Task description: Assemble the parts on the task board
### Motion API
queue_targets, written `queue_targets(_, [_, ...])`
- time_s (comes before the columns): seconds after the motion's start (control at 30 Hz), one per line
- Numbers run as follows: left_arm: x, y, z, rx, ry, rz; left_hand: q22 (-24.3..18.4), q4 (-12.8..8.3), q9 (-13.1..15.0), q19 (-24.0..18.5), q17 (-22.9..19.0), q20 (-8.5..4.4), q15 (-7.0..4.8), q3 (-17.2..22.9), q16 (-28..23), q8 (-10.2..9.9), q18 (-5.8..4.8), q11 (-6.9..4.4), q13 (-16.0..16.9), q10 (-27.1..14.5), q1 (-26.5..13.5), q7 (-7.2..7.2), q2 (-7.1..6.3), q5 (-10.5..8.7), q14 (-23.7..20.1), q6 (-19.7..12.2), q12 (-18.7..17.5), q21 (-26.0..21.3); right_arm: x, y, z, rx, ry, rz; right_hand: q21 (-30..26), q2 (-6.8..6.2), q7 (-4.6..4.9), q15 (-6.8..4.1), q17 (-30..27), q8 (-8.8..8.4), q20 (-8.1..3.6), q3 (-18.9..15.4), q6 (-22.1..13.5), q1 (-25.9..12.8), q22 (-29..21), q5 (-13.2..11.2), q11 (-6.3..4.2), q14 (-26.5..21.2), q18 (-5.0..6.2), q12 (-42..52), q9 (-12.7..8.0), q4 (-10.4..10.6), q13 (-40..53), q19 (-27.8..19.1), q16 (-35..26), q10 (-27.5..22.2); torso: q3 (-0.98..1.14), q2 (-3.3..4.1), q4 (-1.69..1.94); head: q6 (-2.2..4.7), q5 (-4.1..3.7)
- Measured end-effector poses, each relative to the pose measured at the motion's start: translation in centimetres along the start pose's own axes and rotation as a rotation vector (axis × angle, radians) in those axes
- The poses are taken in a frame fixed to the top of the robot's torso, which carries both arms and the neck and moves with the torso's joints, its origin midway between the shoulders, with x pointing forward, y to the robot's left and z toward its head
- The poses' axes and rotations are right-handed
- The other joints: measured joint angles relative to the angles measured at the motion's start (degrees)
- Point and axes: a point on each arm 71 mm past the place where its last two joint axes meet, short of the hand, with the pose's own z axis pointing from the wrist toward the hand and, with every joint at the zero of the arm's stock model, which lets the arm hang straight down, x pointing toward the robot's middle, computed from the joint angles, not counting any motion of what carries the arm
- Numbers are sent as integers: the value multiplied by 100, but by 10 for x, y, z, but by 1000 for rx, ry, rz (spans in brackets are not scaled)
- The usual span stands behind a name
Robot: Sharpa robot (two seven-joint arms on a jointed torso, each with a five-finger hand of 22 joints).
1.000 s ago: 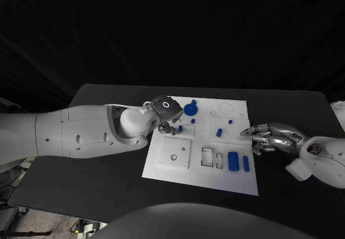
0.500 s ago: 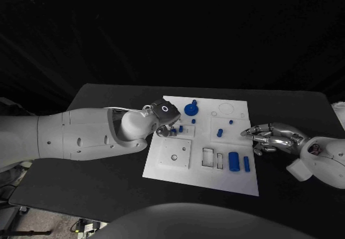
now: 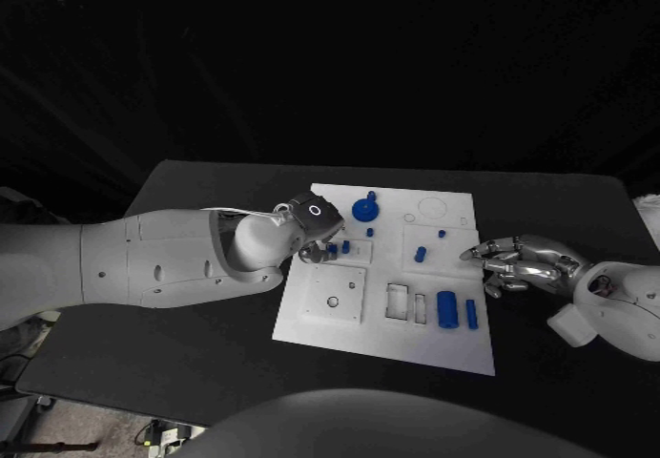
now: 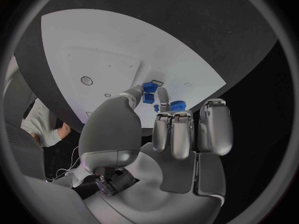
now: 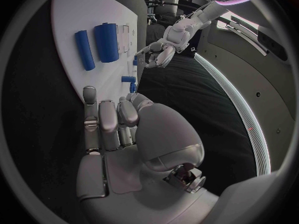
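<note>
head view: task board [image 3: 392,329] lay flat in the middle of the black table [image 3: 179,353], with darkness behind the table. left hand [image 3: 319,250] sat over the board's left part, fingertips down at a small blue part [image 3: 344,247] beside a square recess plate [image 3: 336,292]; contact with that part could not be told from here. further up the board from the left hand stood a blue knob [image 3: 366,208]. right of the small blue part stood three short blue pegs [image 3: 420,254]. toward the board's near right lay a thick blue cylinder [image 3: 445,308] and a thinner blue rod [image 3: 470,314], side by side and just apart. right hand [image 3: 517,266] rested at the board's right edge, fingers curled in over nothing, well apart from the cylinder and rod.

left wrist view: left hand [image 4: 167,134] reached out over the task board [image 4: 74,35]. thumb and one finger [image 4: 163,98] met round the small blue part [image 4: 148,91], pinching it just above the white surface; other fingers curled in and close together beside it. blue knob [image 4: 179,106] sat just past the pinching finger.

right wrist view: right hand [image 5: 121,134] hung with fingers bent inward and close together, holding nothing. beyond the fingertips lay the task board [image 5: 74,10], carrying the thick blue cylinder [image 5: 107,42] and thinner blue rod [image 5: 84,50] side by side, clear of the fingers. short blue pegs [image 5: 128,79] stood nearer the fingertips, with the left hand [image 5: 159,52] further off above the board.
</note>
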Motion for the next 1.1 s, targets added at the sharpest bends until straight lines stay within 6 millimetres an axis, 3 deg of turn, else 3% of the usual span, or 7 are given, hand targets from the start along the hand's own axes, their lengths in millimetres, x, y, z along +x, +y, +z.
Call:
queue_targets(0.5, [-1,-3,3,4,0,1,0,4,-51,0,0,0,0,68,0,-130,0,0,0,0,-8,21,-8,0,0,-61,0,-43,0,0,0,1,1,0,0,0,0,0,-1,0,0,0,0,0,-1,0,0,0,0,0,0,0,0,0,0,0,-1,-2,6,0,3])
queue_targets(0.6, [-1,-4,3,8,1,2,-1,15,-86,0,-1,0,0,79,0,-216,0,0,0,0,-43,21,-46,-95,0,-108,0,-70,0,0,0,1,2,0,0,0,0,0,-1,0,0,0,0,0,-1,0,0,0,0,0,0,0,0,0,0,0,-1,-2,6,0,9])
queue_targets(0.73, [0,-5,3,16,1,12,0,3,-139,0,-1,0,0,0,0,-361,0,0,0,0,-92,42,-214,-364,0,-186,0,-123,1,0,0,1,2,0,0,0,0,0,-1,0,0,0,0,0,-1,0,0,0,0,0,0,0,0,0,0,0,-1,-2,4,0,13])
queue_targets(1.1, [2,-3,2,20,11,50,-1,7,-159,-22,-1,21,0,-73,0,-424,0,0,0,0,-119,51,-241,-378,0,-235,-22,-146,0,-1,0,3,2,1,-1,0,0,0,-1,0,0,-1,0,0,4,0,0,0,0,-1,0,0,0,0,0,0,-1,-2,3,0,8])
